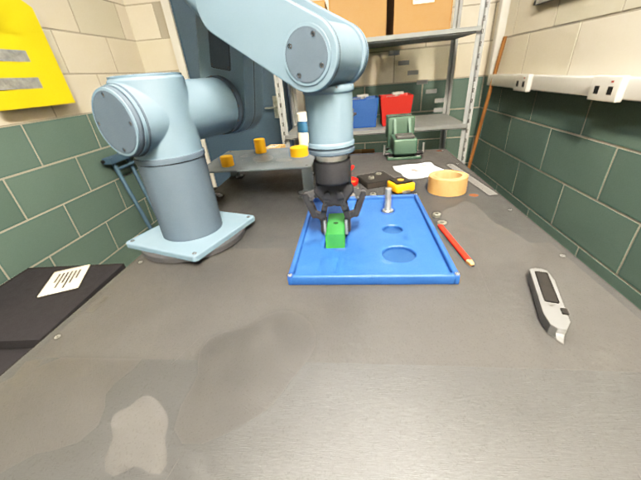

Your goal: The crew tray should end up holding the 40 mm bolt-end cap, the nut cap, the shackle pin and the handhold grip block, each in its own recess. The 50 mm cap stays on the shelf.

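I hold the green handhold grip block [336, 231] in my closed gripper [336, 223], with the block low over the left side of the blue crew tray [373, 243]. The grey shackle pin [388, 200] stands upright at the tray's far side. Two round recesses [399, 254] lie open in the tray's right half. On the small grey shelf [261, 159] behind the tray stand three yellow caps: a small one [226, 161], a taller one [259, 145] and a wide one [299, 151].
Behind the tray a metal rack holds blue and red bins, and a green vise [402, 136] stands on the bench in front of it. A tape roll [448, 182] and a yellow tool [402, 185] lie beyond the tray, a red pencil [455, 243] and a utility knife [549, 303] to its right. My arm's base [189, 235] stands to the left.
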### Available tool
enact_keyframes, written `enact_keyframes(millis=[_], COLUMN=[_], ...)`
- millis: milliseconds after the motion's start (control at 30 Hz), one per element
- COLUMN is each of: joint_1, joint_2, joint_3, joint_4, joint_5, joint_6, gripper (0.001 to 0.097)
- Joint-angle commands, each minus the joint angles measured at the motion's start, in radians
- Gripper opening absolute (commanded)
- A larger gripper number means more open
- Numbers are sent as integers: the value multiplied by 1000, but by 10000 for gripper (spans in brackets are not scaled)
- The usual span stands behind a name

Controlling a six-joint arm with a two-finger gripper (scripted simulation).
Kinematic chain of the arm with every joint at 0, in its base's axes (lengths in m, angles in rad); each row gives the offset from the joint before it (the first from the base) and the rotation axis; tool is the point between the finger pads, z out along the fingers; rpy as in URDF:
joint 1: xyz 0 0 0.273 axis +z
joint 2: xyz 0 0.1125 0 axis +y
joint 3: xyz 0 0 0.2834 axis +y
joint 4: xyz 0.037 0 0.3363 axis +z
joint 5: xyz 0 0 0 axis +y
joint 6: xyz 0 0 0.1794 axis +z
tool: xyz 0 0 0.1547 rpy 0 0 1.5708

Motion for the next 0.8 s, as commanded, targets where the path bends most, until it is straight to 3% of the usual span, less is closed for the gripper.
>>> enact_keyframes(millis=[0, 767], joint_1=[0, 0], joint_2=[0, 0], joint_3=[0, 0], joint_4=[1, 1], joint_5=[0, 0], joint_6=[0, 0], gripper=[80, 510])
